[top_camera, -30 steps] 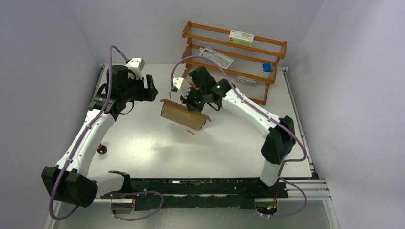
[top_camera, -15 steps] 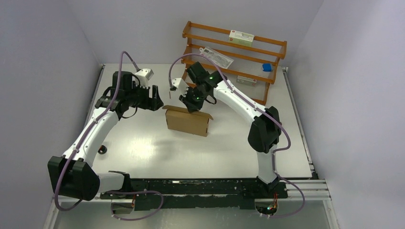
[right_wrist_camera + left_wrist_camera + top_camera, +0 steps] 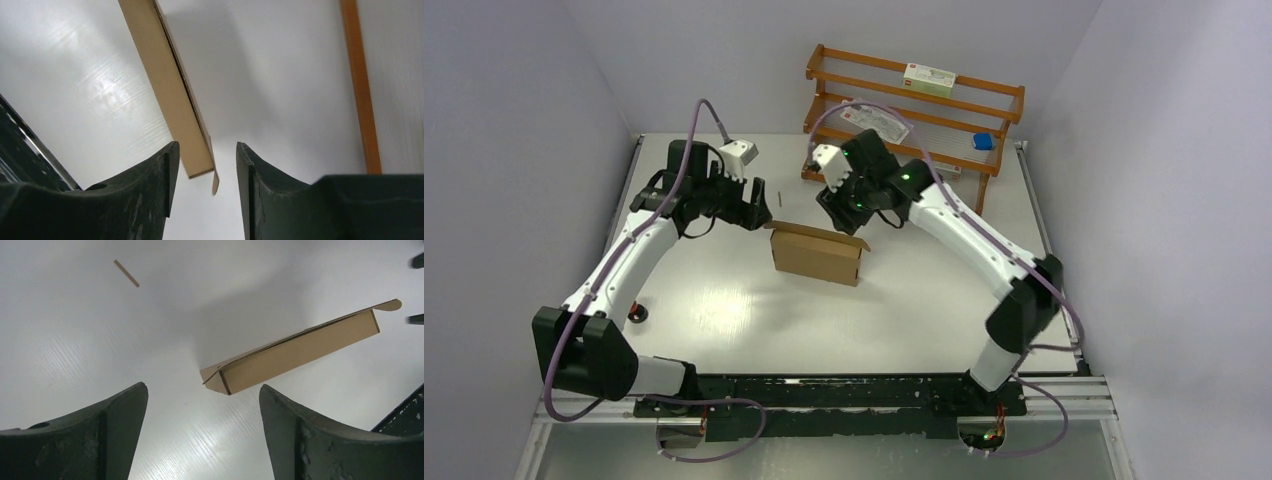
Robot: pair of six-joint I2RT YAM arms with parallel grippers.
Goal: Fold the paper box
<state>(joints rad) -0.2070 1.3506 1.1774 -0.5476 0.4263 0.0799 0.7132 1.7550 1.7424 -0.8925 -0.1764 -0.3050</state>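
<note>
On white table [image 3: 724, 300], paper box [image 3: 816, 258] stands on edge; likely light, thin, crushable; pinch top flap; left gripper [image 3: 202, 390], right gripper [image 3: 206, 147] spread, holding nothing.

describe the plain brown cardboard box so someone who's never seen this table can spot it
Start at the white table in front of the orange wooden rack. Near its middle sits a slim rectangular box of plain brown cardboard. Unlike the printed white and green carton up on the rack, it is plain and unprinted.
</note>
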